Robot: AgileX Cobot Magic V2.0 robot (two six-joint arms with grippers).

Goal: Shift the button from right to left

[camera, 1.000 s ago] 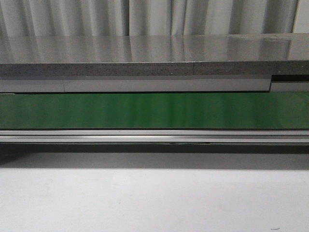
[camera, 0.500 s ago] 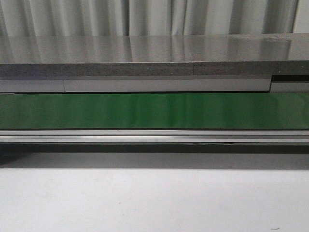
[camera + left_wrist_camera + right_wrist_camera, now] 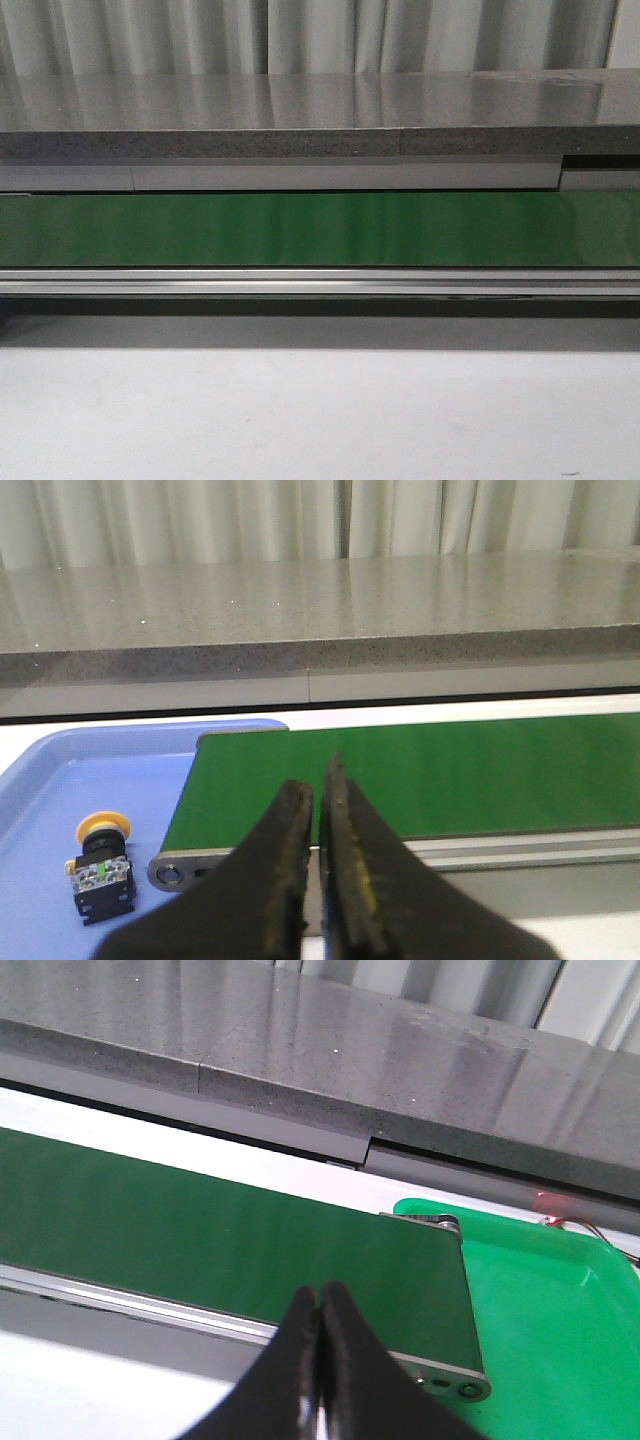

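Front view: a bare green conveyor belt [image 3: 320,228], no arms.

Left wrist view: the left gripper [image 3: 318,810], fingers nearly closed and empty, hovers near the push button [image 3: 100,867] in the blue tray [image 3: 40,780].

Right wrist view: the right gripper [image 3: 320,1325], closed and empty, beside the green tray [image 3: 560,1300]. The button already sits left; avoid disturbing it.

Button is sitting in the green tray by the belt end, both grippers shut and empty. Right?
Not quite. The left wrist view shows the button in the blue tray, beside the belt end. The green tray in the right wrist view shows no button. The left gripper and right gripper are shut and empty.
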